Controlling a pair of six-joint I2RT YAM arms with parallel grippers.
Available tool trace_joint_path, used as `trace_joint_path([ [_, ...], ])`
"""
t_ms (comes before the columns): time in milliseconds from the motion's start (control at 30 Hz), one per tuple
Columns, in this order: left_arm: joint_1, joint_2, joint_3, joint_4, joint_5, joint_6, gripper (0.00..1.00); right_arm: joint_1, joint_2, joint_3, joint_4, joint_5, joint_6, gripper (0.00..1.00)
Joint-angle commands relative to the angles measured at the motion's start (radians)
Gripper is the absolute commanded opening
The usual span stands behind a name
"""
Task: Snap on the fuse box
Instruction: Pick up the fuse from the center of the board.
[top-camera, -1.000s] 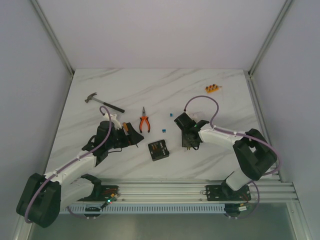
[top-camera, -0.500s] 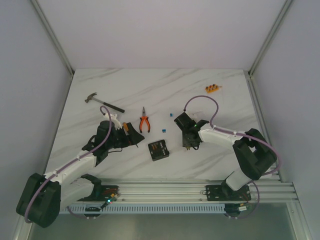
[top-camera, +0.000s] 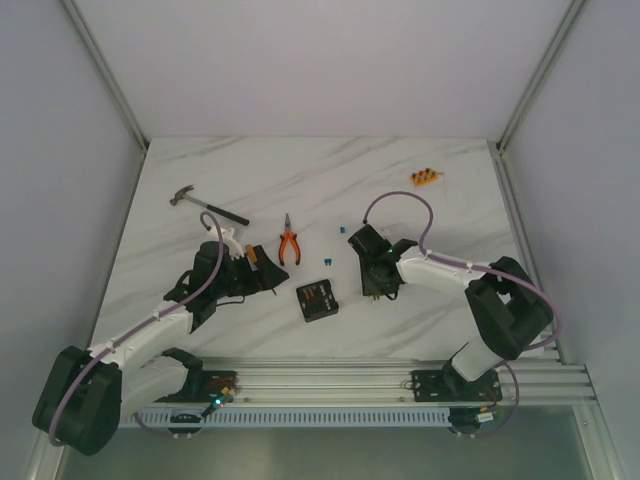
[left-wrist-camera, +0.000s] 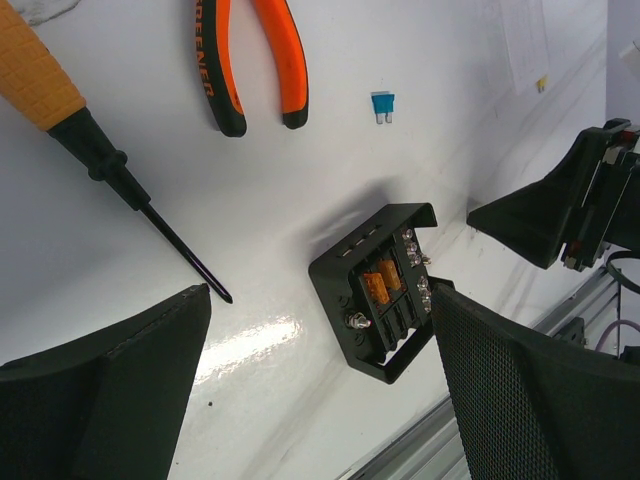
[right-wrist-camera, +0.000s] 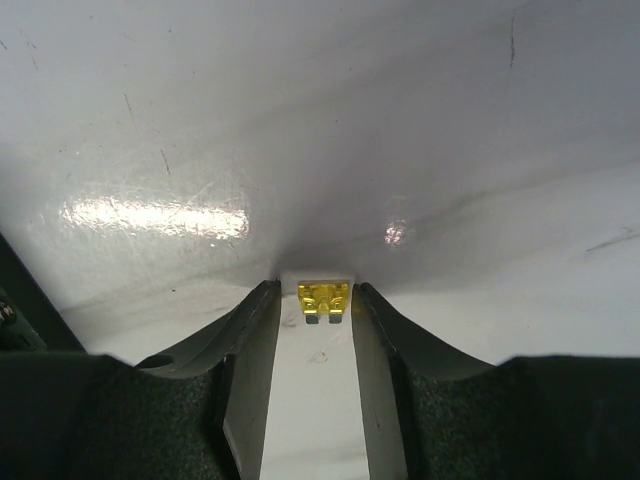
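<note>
Left gripper (top-camera: 270, 281) gapes wide and empty; the open-topped fuse box (left-wrist-camera: 385, 290) lies just ahead, between its 2 fingers, and nearer this arm. Right gripper (top-camera: 377, 287) stands narrow astride 1 yellow blade fuse (right-wrist-camera: 324, 299), contact unclear, with the box off its left.

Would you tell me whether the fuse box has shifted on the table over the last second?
No. The fuse box lies in the same spot as before, just right of the pliers and nearer the arms.

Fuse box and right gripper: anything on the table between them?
No. Top view shows only bare table between the fuse box and right gripper; left wrist view agrees.
</note>
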Motion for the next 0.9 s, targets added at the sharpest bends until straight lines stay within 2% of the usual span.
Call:
trace_joint_path([
  [0,-0.003,-0.001,0.023,-0.01,0.016,-0.005,1.0,-0.001,0.06,-0.011,-0.092,-0.05,-0.031,0.41],
  [400,-0.003,0.0,0.021,-0.01,0.023,-0.001,1.0,-0.015,0.101,-0.014,-0.097,-0.061,-0.084,0.38],
  [633,-0.009,-0.005,0.019,-0.01,0.029,0.004,1.0,-0.035,0.137,-0.016,-0.086,-0.056,-0.106,0.31],
  [867,-0.043,-0.004,0.032,0.003,0.013,0.008,1.0,-0.034,0.083,0.01,-0.085,-0.046,-0.071,0.24],
])
